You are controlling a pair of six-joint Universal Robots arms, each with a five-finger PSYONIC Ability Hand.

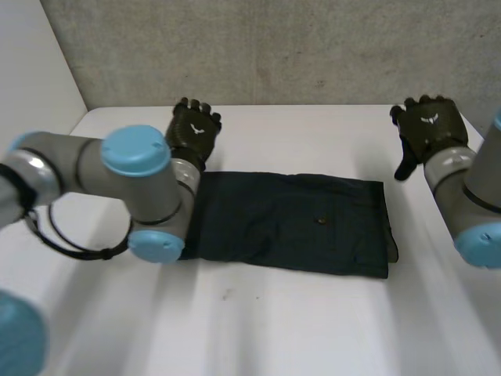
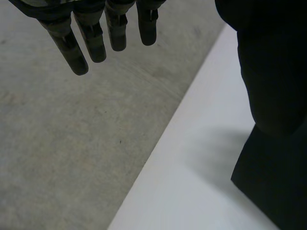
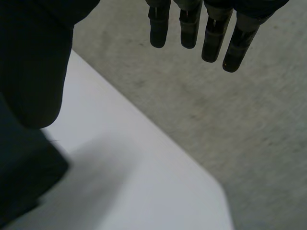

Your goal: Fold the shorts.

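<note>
**One pair of shorts [image 1: 290, 223], two empty hands**

The single dark pair lies flat mid-bench [image 1: 258, 329]. My left hand [image 1: 194, 129] hovers near its far left corner and my right hand [image 1: 429, 125] beyond its right end, both with fingers straight, holding nothing.

The shorts [image 1: 297, 223] were dark cloth, folded into a long, flat rectangle with a small pale spot near the middle. They lay between the left hand [image 1: 194, 129] and the right hand [image 1: 429, 125], touching neither. One end sat near the left hand's wrist, and the other, with a doubled edge, stopped short of the right hand.
</note>
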